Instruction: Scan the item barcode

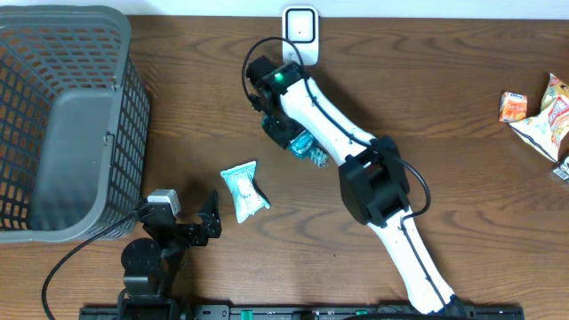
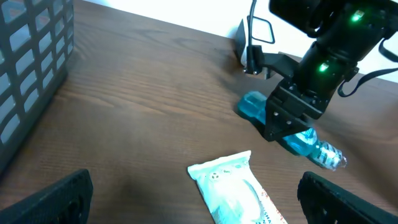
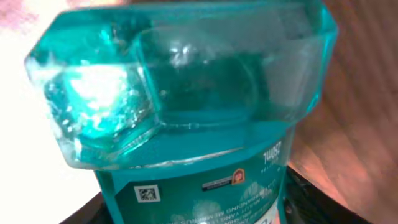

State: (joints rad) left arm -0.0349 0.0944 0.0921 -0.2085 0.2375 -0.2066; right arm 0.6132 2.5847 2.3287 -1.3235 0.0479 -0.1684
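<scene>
A teal mouthwash bottle [image 1: 309, 148] lies low over the table, just below the white scanner [image 1: 300, 31]. My right gripper [image 1: 289, 133] is half open around the bottle. In the right wrist view the bottle [image 3: 186, 112] fills the frame with a small square code on its label, and the right gripper [image 3: 193, 205] shows only as dark fingers at either side. The left wrist view shows the bottle [image 2: 305, 143] under that gripper, with the scanner [image 2: 249, 46] behind. My left gripper [image 1: 187, 212] stands open and empty near the front edge, its fingers [image 2: 50, 199] wide apart.
A white and teal packet [image 1: 243, 191] lies just ahead of the left gripper, also in the left wrist view [image 2: 233, 190]. A grey mesh basket [image 1: 62, 116] fills the left side. Snack packets [image 1: 542, 111] lie at the far right edge.
</scene>
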